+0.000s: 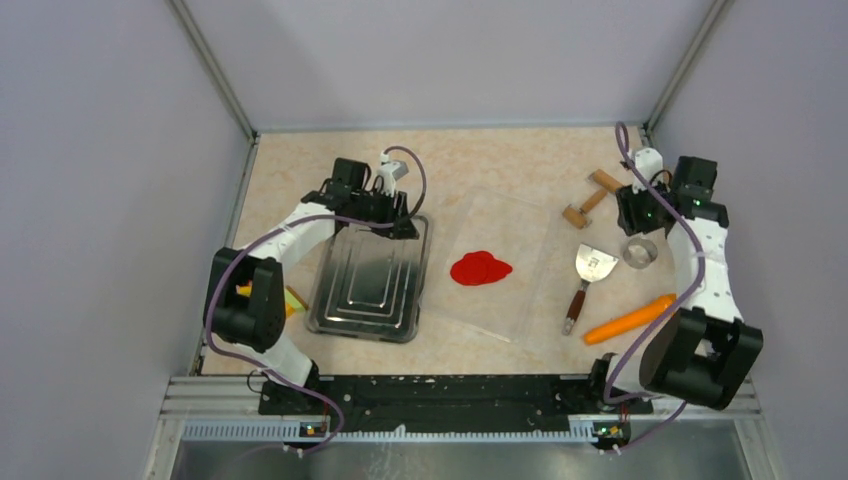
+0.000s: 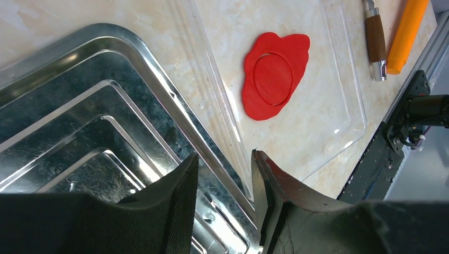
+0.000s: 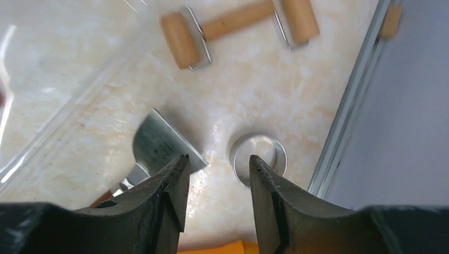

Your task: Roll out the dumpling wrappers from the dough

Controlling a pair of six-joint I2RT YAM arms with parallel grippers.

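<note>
The red dough (image 1: 480,268) lies flattened on a clear plastic board (image 1: 510,215) at mid-table. In the left wrist view the dough (image 2: 288,45) is an irregular sheet with a round dumpling wrapper (image 2: 272,79) outlined inside it, lying flush in the sheet. My left gripper (image 1: 400,218) hangs over the far right corner of a metal tray (image 1: 370,290), left of the dough; its jaws (image 2: 225,159) stand open and empty. My right gripper (image 1: 640,215) hovers at the far right, well above the table near a metal ring cutter (image 3: 259,159). It is open (image 3: 217,161) with nothing between the fingers.
A wooden roller (image 1: 592,198) lies left of the right gripper. A spatula (image 1: 590,272) with a wooden handle and an orange rolling pin lie right of the board. Something yellow (image 1: 290,300) sits left of the tray. Walls close in on three sides.
</note>
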